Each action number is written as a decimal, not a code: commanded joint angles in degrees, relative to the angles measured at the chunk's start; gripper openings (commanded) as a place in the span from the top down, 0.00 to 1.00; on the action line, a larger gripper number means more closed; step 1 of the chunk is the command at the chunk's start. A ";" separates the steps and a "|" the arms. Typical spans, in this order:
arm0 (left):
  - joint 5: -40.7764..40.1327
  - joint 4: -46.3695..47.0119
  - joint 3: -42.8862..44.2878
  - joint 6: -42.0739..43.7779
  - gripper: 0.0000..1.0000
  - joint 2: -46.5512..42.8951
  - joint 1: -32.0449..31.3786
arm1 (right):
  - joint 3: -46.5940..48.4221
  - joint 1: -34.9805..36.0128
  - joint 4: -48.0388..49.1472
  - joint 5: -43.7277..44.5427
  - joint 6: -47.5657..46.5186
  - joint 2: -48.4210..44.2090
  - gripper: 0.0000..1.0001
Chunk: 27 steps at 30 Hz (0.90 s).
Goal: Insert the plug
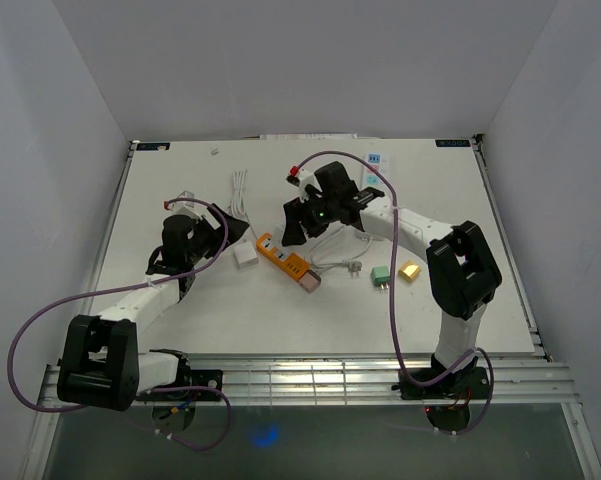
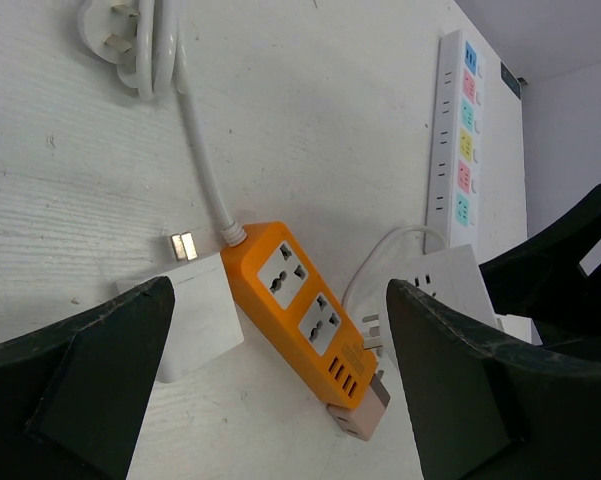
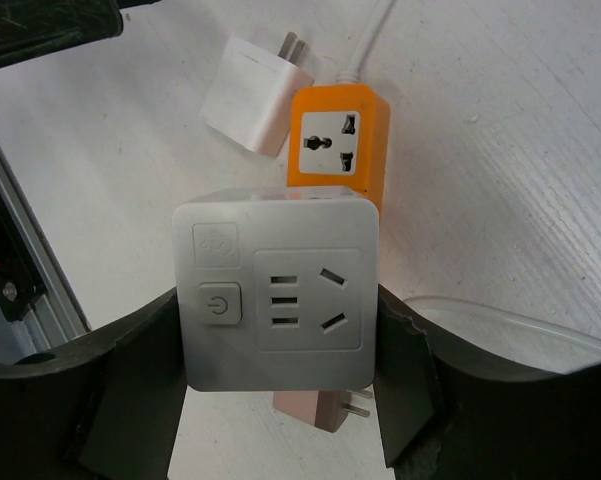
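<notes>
White plug cube is off the worktop, held over the orange power strip with its button and socket face turned up toward the wrist camera. Its pins are on the hidden side, so I cannot tell how they line up with the strip's sockets.

The main risk, as I judge it, is a blind push. The cube covers the nearer socket, and pins that are even slightly off would land on the orange casing instead of entering. The strip lies loose with nothing pinning it, so a skewed press could slide or tip it, or knock it into the white charger just beside its far end. The pink adapter at the strip's near end also sits close to the descent path. The cube's smooth sides could slip between the fingers under load.

The right hand is about half open and clamped on the cube, one finger flat against each side wall. The left hand is spread as wide as it goes, holds nothing, and hangs above the strip and charger. It touches neither, and so steadies nothing.
</notes>
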 commanded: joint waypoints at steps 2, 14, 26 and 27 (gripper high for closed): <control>-0.69 0.49 -0.58 0.93 0.02 -0.45 0.07 | 1.37 0.43 1.13 2.52 -0.90 -0.37 0.85; -0.95 0.49 -0.40 1.28 0.02 0.08 -0.02 | -1.89 1.48 4.39 6.04 -2.40 -0.99 0.86; -1.92 0.49 -1.19 1.28 0.02 -0.71 -0.01 | -1.81 2.80 5.54 7.80 -2.84 -0.02 0.86; -2.09 0.49 -1.28 1.37 0.02 -1.06 -0.02 | -1.72 2.98 5.36 7.97 -3.01 0.15 0.86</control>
